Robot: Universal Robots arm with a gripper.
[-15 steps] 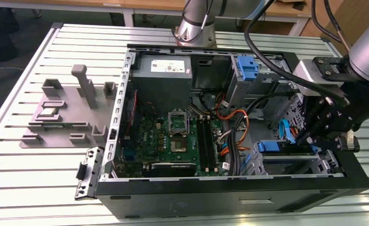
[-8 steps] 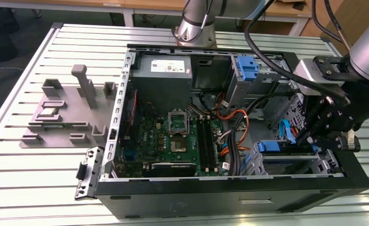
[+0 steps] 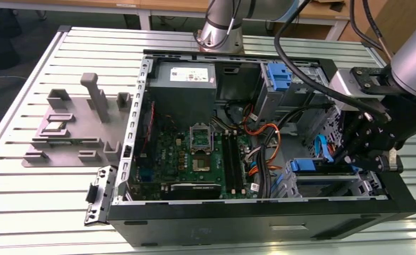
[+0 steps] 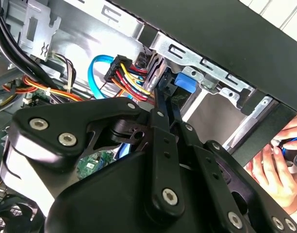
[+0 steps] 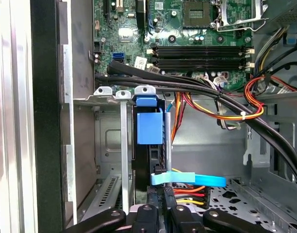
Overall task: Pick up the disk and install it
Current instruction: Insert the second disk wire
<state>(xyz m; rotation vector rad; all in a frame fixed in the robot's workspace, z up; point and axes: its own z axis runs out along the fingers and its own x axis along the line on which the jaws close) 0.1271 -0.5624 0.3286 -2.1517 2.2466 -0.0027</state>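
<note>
Outside, a hand [image 4: 279, 167] beside case [image 4: 226, 29]

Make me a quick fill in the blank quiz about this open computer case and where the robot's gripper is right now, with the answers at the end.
1. The gripper is lowered inside the open computer ____.
2. The plastic carrier seated in the drive bay in the first wrist view is coloured ____.
3. In the exterior view, the grey fixture plate lies on the slatted table to the case's ____.
4. In the second wrist view, a person's ____ rests outside the case's black frame.

Missing words: case; blue; left; hand
</note>
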